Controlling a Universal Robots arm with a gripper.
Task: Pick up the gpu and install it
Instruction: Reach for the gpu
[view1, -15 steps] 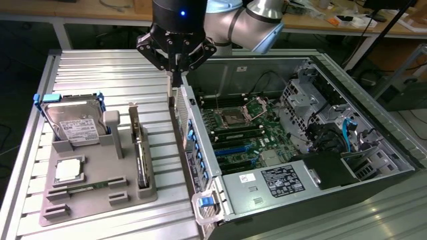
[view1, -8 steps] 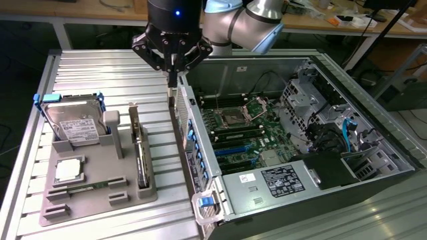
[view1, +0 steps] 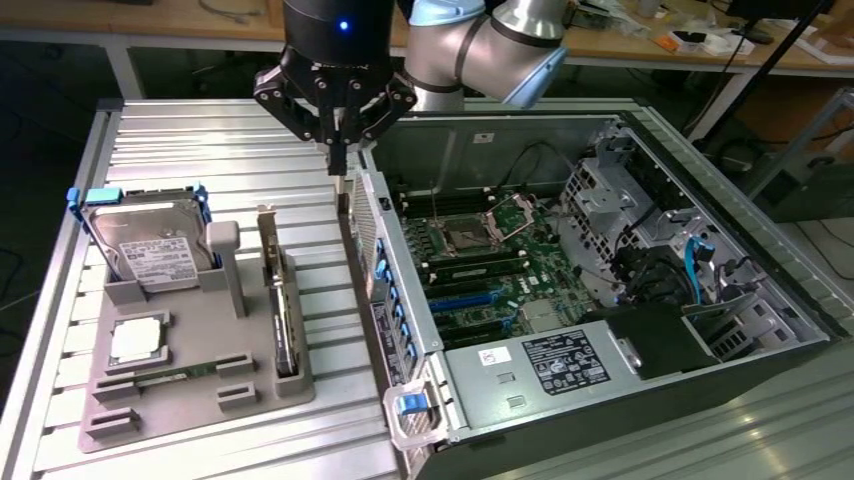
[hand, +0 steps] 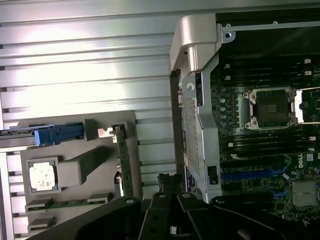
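Stations are listed from the exterior view's left to its right.

1. Ribbed metal table (view1: 200, 150): carries a grey fixture tray (view1: 200, 400).
2. Tray contents: a hard drive (view1: 154, 250) in a blue-edged carrier at the far end, a square processor chip (view1: 138, 340) lying flat, and a slim memory stick (view1: 180, 375) near the front edge.
3. The gpu (view1: 283, 325) stands on its long edge in the slot along the tray's right side, with its silver bracket at the far end. It is seated in the tray and not lifted. The wrist view shows the same card (hand: 123, 165) edge-on.
4. The gripper (view1: 339, 165) hangs fingers-down over the strip between the tray and the computer case (view1: 400, 290). Its jaws are clenched together with nothing between them. The tips sit just above the case's rear wall (contact with that wall cannot be confirmed from this angle). It is apart from the gpu.
5. The case lies on its side with the panel off, exposing the motherboard (view1: 494, 250) and the labelled power supply (view1: 561, 360).
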